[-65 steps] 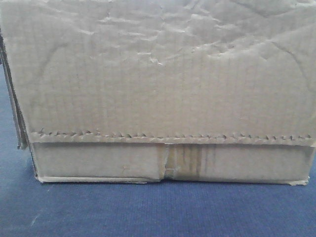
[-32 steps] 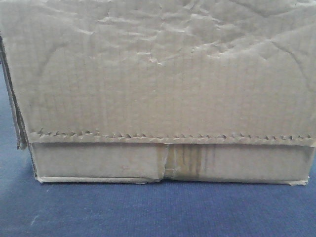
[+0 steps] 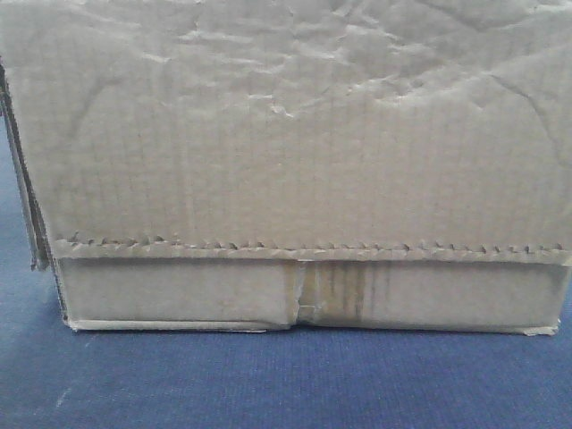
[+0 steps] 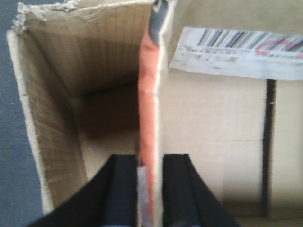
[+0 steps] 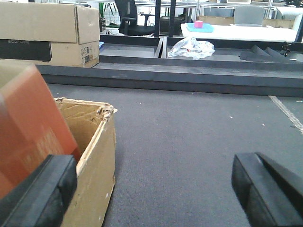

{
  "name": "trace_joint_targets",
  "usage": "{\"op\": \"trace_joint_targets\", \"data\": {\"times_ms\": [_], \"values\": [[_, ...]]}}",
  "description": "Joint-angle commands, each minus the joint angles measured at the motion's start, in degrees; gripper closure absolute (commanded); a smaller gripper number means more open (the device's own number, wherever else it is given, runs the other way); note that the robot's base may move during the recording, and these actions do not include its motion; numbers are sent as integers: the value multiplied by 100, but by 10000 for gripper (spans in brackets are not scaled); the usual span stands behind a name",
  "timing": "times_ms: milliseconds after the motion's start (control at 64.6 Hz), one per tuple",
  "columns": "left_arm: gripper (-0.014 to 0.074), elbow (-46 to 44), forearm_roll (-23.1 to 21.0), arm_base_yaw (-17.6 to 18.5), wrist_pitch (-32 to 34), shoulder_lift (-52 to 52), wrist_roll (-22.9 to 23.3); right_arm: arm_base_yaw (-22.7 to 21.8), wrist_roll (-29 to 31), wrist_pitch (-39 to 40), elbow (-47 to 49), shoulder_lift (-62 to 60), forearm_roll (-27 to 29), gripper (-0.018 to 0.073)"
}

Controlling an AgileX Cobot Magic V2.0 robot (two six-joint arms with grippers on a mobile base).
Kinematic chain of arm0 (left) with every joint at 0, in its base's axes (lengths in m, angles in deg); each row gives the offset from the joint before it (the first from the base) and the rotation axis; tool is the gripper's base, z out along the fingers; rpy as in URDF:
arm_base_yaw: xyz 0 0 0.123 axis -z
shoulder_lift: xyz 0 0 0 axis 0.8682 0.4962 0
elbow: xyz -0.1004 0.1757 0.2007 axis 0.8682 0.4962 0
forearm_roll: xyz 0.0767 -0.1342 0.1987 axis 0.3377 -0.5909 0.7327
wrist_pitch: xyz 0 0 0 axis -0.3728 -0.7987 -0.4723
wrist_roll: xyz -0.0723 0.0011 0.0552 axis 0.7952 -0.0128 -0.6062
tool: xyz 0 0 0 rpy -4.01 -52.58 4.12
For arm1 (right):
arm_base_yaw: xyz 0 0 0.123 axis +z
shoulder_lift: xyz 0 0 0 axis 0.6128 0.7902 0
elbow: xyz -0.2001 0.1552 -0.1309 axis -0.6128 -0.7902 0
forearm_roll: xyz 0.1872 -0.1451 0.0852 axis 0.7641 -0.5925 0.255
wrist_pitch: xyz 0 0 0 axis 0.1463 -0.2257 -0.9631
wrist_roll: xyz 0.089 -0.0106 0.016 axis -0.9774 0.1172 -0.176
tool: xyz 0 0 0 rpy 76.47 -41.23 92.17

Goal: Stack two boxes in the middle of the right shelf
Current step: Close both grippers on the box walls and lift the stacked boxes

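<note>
Left gripper [image 4: 150, 189] is clamped on the box [image 4: 99, 61] wall, hollow inside just left of it. Right gripper [image 5: 154, 189] is spread wide around nothing, box edge off to its left.

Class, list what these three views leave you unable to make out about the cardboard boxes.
Front view: the box fills the frame; its top is cut off and everything behind is hidden.
Left wrist view: the label is blurred and cut by the right edge; its print is unreadable.
Right wrist view: an orange blur close to the lens hides most of the open box.
</note>
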Motion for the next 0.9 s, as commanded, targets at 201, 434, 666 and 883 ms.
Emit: {"op": "trace_joint_targets", "data": {"times_ms": [201, 434, 666, 883], "values": [[-20, -190, -59, 31, 92, -448, 73, 13, -13, -349, 253, 35, -63, -9], [-3, -286, 475, -69, 92, -1134, -206, 156, -13, -1161, 1281, 512, -27, -9], [-3, -83, 263, -739, 92, -1580, -683, 764, -13, -2532, 2596, 1642, -18, -9], [-3, 996, 232, -1075, 92, -1768, -788, 900, -13, -3584, 3358, 2752, 226, -9]]}}
